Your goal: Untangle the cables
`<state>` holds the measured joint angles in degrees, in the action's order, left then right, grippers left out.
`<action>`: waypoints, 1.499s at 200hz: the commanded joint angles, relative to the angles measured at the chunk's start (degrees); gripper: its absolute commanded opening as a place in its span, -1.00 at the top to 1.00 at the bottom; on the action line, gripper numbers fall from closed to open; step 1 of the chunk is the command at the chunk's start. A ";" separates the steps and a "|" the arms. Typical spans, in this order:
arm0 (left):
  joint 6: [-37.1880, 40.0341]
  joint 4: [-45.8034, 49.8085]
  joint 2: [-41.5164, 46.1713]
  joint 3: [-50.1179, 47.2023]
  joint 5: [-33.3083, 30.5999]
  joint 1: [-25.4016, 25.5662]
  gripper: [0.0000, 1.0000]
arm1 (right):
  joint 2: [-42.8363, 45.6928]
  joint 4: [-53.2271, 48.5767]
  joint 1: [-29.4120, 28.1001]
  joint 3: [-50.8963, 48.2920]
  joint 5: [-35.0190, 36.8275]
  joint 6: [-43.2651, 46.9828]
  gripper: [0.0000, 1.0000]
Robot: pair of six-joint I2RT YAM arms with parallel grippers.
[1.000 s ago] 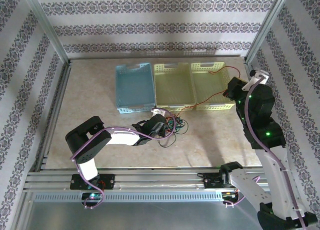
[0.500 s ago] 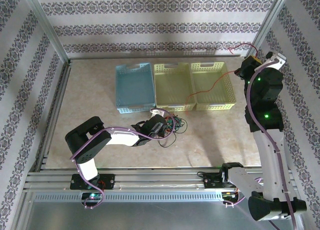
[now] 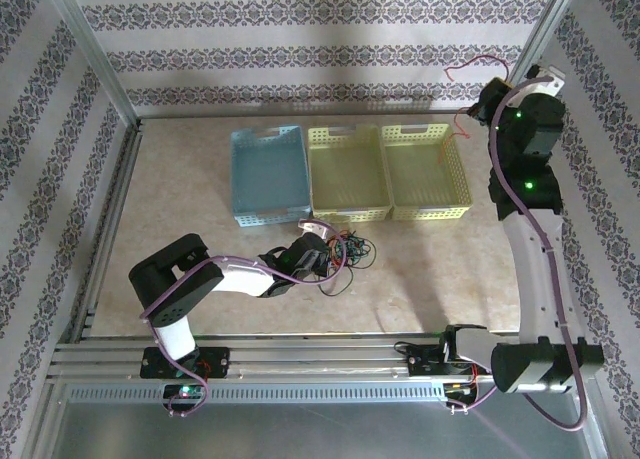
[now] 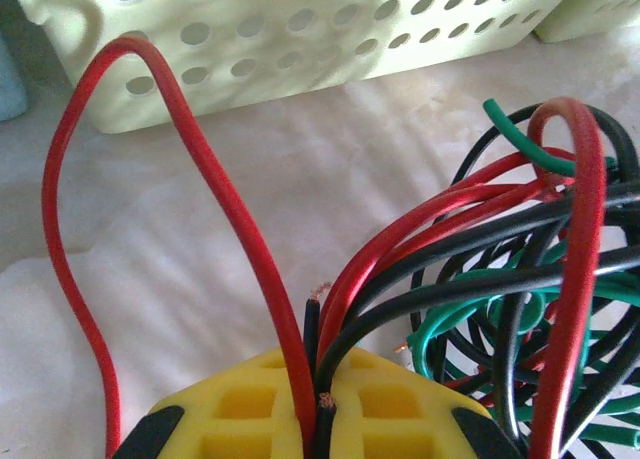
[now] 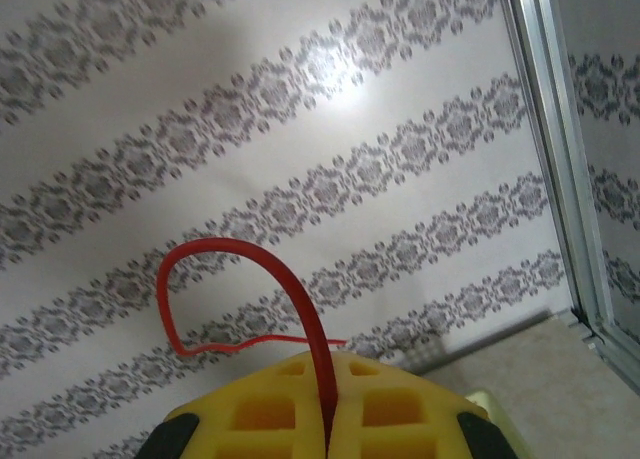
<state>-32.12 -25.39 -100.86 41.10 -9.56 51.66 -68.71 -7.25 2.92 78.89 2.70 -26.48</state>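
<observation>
Clamping the tangle of cables (image 3: 352,251) near the table's (image 3: 190,189) middle, the left gripper (image 3: 328,254) anchors it, while the right gripper (image 3: 487,99), clenched on the red cable (image 5: 225,242), hangs diagonally opposite, high above the far right corner.

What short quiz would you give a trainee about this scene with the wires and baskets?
1. True or false: the right gripper is shut on a red cable.
2. How many baskets stand on the table? A two, B three, C four.
3. Fill in: the left gripper pinches the cable tangle, whose wires are red, black and ___.
Key: 1 true; 2 B; 3 green.
</observation>
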 commanded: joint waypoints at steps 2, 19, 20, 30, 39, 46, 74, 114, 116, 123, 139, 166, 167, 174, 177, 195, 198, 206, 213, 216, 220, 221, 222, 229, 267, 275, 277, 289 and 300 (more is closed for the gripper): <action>1.18 -2.41 0.58 0.03 1.39 0.28 1.00 | -1.58 -1.25 0.62 -4.20 0.36 1.77 1.00; 1.18 -2.62 0.58 0.00 1.36 0.28 1.00 | -1.95 -1.60 0.60 -8.25 0.42 0.91 1.00; 1.18 -2.63 0.58 0.02 1.37 0.28 1.00 | -1.95 -1.62 0.60 -8.37 0.44 0.86 1.00; 1.27 -2.74 0.49 0.06 1.51 0.28 1.00 | -2.08 -1.70 0.47 -10.89 0.97 0.23 1.00; 1.27 -2.75 0.56 0.19 1.60 0.28 1.00 | -2.32 -2.37 0.34 -12.69 1.89 -0.44 1.00; 1.27 -2.74 0.40 0.25 1.89 0.28 1.00 | -2.63 -2.92 0.25 -13.94 2.24 -0.92 1.00; 1.27 -2.74 0.52 0.09 1.96 0.36 1.00 | -4.59 -5.85 0.00 -17.00 0.83 -2.45 1.00; 1.34 -3.56 0.64 -0.18 2.20 0.46 1.00 | -8.81 -6.37 -0.20 -20.10 0.53 -4.86 1.00; 1.42 -3.60 0.61 -0.15 2.32 0.46 1.00 | -9.12 -6.31 -0.19 -20.07 0.41 -5.02 1.00; 1.68 -3.79 0.66 -0.28 2.50 0.54 1.00 | -10.54 -6.35 -0.19 -19.77 -0.06 -5.30 1.00; 2.18 -4.38 0.89 -0.46 2.93 0.72 1.00 | -13.85 -6.22 -0.19 -19.02 -1.32 -6.09 1.00; 3.36 -6.63 1.08 -1.00 5.17 0.96 1.00 | -19.57 -5.02 -0.11 -18.19 -2.92 -8.75 1.00; 3.41 -6.66 1.05 -1.01 5.21 0.98 1.00 | -19.77 -5.00 -0.11 -18.17 -2.98 -8.80 1.00; 3.69 -6.63 1.09 -0.94 5.30 1.12 1.00 | -21.11 -4.52 0.03 -18.08 -3.20 -9.83 1.00; 3.77 -6.61 1.15 -0.87 5.28 1.16 1.00 | -21.79 -4.30 0.06 -18.06 -3.37 -10.27 1.00; 3.94 -6.33 1.32 -0.84 5.21 1.34 1.00 | -24.53 -3.10 0.55 -17.98 -4.64 -12.71 1.00; 3.96 -6.32 1.39 -0.86 5.17 1.34 1.00 | -24.95 -3.08 0.59 -17.91 -4.85 -12.91 1.00; 3.92 -6.35 1.38 -0.89 5.08 1.34 1.00 | -25.81 -2.91 0.76 -17.75 -5.11 -13.61 1.00; 3.87 -6.34 1.37 -0.94 5.00 1.34 1.00 | -26.31 -2.91 0.93 -17.64 -5.48 -13.93 1.00; 3.84 -6.35 1.32 -0.94 4.95 1.34 1.00 | -26.38 -2.90 0.95 -17.52 -5.65 -14.02 1.00; 3.78 -6.39 1.36 -0.96 4.91 1.34 1.00 | -26.47 -2.95 1.03 -17.53 -5.95 -14.12 1.00; 3.75 -6.36 1.37 -0.95 4.91 1.34 1.00 | -26.43 -2.95 1.03 -17.54 -6.00 -14.12 1.00; 3.79 -6.35 1.37 -0.94 4.90 1.34 1.00 | -26.41 -2.86 1.04 -17.54 -6.06 -14.12 1.00; 3.81 -6.40 1.39 -0.94 4.75 1.34 1.00 | -26.11 -2.74 1.04 -17.56 -6.25 -14.04 0.92; 3.53 -6.17 0.98 -0.60 4.77 1.34 1.00 | -20.31 -3.25 1.03 -19.95 -1.82 -13.35 0.17; 3.63 -6.04 0.88 -0.44 4.88 1.34 1.00 | -18.37 -3.40 1.04 -20.78 -0.27 -13.16 0.08; 3.57 -5.96 0.89 -0.42 4.85 1.34 1.00 | -17.84 -3.46 1.04 -21.01 0.13 -13.09 0.06; 3.65 -5.78 0.75 -0.24 4.98 1.34 1.00 | -14.63 -3.77 1.04 -22.52 2.03 -12.47 0.02; 3.49 -5.69 0.66 -0.07 4.99 1.34 1.00 | -11.59 -4.15 1.04 -23.79 3.15 -12.05 0.00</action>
<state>-29.34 -29.06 -100.86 40.73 -4.91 52.07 -86.74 -11.00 3.64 57.39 0.71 -39.24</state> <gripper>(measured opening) 0.074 0.490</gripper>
